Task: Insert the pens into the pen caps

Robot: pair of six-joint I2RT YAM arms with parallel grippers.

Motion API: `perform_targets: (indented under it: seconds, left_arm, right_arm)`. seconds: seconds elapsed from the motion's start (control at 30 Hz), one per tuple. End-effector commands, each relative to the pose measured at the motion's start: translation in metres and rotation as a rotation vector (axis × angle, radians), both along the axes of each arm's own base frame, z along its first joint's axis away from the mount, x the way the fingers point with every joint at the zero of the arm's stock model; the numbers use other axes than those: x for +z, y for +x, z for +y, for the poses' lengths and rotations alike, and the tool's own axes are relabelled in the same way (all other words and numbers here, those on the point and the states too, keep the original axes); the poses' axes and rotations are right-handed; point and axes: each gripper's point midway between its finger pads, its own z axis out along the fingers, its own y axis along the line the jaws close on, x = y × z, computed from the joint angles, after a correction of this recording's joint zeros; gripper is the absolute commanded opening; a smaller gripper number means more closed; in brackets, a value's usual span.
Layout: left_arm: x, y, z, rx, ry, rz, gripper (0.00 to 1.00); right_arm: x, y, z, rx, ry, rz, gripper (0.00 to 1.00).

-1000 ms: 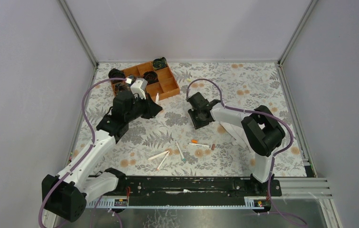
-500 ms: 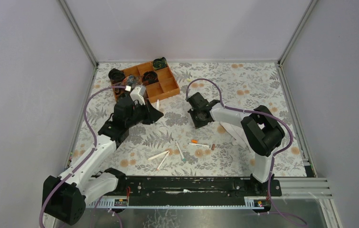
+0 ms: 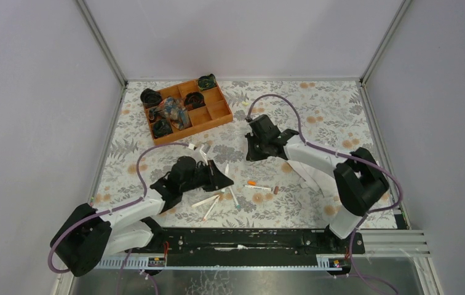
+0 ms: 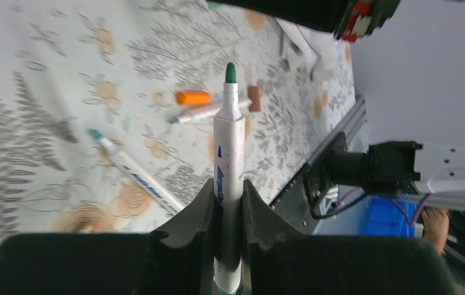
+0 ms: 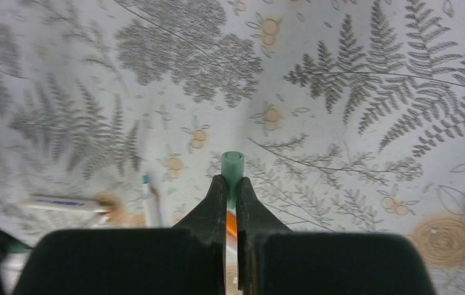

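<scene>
The left pincer [image 4: 227,187] was clamped on a green-tipped pen [image 4: 230,132], tip forward, and the right pincer [image 5: 230,184] was clamped on a green cap [image 5: 232,163], its open mouth outward. I judged that both should be lined up on one axis in the air before pushing. On the table [image 3: 328,104], other pens [image 3: 206,201] and an orange cap [image 4: 193,98] lay close by the left pincer, so the free room between the arms, away from the tray [image 3: 200,126], seemed safer.

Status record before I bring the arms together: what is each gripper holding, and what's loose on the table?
left gripper: shut on green-tipped pen, tip pointing away from the wrist
right gripper: shut on green cap
loose pens: several, lying flat between the arms
loose caps: orange cap, brown cap
held pen and cap: apart, not yet joined
</scene>
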Motion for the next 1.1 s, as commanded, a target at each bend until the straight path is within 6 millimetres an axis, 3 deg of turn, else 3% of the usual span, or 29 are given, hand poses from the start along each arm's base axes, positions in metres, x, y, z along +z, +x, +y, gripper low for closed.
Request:
perform_targets:
  seconds: [0.0,0.23,0.43,1.07]
  left_arm:
    - [0.036,-0.001,-0.03,-0.029,-0.152,-0.091,0.0]
    - [0.033,-0.01,-0.04,-0.065,-0.172,-0.066,0.0]
    - [0.027,-0.008,-0.04,-0.051,-0.145,-0.041,0.0]
    - [0.028,0.001,-0.04,-0.013,-0.132,-0.041,0.0]
  right_arm:
    - [0.045,-0.008,0.031,-0.036,0.252,-0.017,0.0]
    - [0.079,-0.018,0.05,-0.068,0.494,-0.02,0.0]
    - [0.095,-0.024,0.054,-0.077,0.587,-0.026,0.0]
    - [0.106,-0.03,0.06,-0.044,0.648,-0.011,0.0]
